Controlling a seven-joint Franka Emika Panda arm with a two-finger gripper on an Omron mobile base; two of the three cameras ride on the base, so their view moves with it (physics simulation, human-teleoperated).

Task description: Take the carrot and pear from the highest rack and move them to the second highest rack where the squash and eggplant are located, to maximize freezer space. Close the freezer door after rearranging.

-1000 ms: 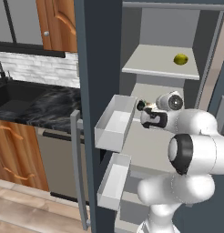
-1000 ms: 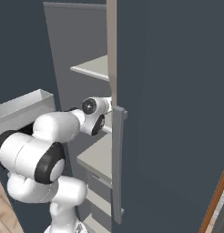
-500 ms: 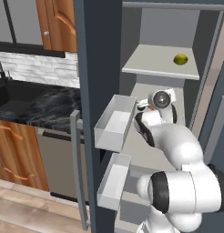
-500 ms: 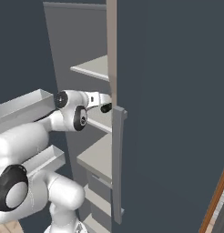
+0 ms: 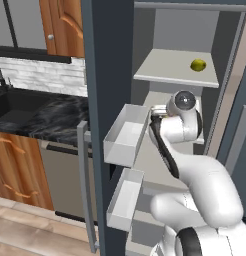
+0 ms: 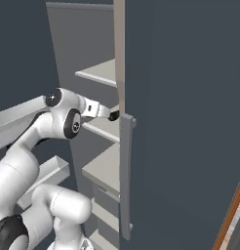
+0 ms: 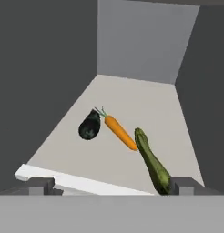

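The pear (image 5: 198,65), small and yellow-green, sits alone on the highest rack (image 5: 165,72). One level down, on the second rack (image 7: 132,98), the orange carrot (image 7: 119,132) lies between the dark eggplant (image 7: 89,126) and the long green squash (image 7: 152,161); its tip touches the squash. My gripper (image 7: 114,185) hovers at this rack's front edge, just short of the three vegetables, open, with nothing between its fingertips (image 7: 41,185). From the right the dark eggplant shows beside the door edge. The freezer door (image 5: 102,75) stands open to the left.
Two white bins (image 5: 126,136) hang on the inside of the open door, close to my forearm. The door's long handle (image 5: 85,185) faces the kitchen counter (image 5: 40,112). On the right, a dark door panel (image 6: 180,122) with a grey handle (image 6: 126,176) borders the opening.
My wrist has risen and rolled while the forearm swung in front of the shelves. The gripper has stayed open, and the pear has not moved.
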